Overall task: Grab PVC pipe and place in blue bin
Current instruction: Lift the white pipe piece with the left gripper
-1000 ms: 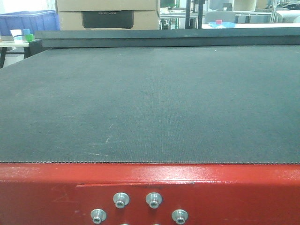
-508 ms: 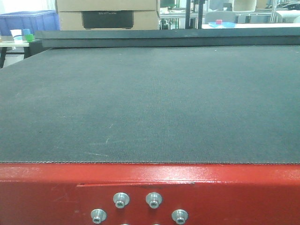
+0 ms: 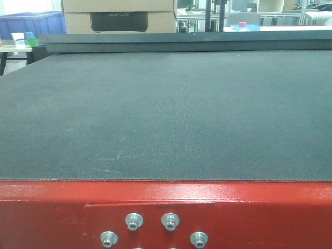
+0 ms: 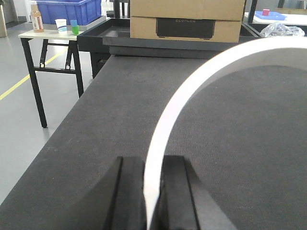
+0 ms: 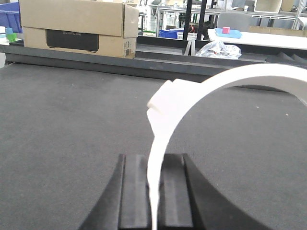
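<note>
Two cardboard boxes (image 4: 187, 20), "ECOFLOW" label

Workshop or lab floor; dark felt-topped bench (image 3: 166, 114) on red bolted frame (image 3: 259, 207); cardboard boxes (image 4: 187, 19); side table (image 4: 53, 34)

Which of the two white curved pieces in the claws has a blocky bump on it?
The right arc, held by the right claw: a squared step juts from its outer edge. The left arc in the left claw curves smoothly.

The left end effector (image 4: 153, 165) and right end effector (image 5: 154, 160) point forward, jaws nearly together.
</note>
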You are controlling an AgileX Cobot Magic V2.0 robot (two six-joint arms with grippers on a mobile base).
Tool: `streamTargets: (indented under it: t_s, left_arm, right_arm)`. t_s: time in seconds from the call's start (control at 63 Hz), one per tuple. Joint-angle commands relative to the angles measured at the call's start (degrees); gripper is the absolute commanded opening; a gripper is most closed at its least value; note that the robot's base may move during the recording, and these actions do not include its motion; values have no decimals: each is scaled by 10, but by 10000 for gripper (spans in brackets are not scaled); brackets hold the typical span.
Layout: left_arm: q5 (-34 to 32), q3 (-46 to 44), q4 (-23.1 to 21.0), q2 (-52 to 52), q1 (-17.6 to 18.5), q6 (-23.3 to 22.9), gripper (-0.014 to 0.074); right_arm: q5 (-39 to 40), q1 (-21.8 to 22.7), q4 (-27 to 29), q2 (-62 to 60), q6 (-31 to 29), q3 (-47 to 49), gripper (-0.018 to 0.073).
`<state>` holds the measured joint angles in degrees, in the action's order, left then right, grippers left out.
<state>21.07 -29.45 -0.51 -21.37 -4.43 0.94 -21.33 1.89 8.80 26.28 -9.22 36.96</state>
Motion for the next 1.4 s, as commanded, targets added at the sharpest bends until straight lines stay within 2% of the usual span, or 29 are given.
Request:
streamTargets:
  t_s: [0.0,1.381]
  left_arm:
    - [-8,1,-1,3,0,-2,-111]
    - [-9,1,-1,3,0,-2,-111]
  right_arm:
    - [19,1,-1,-3,-2,0,-169]
    - [20,1,-1,-3,-2,0,-169]
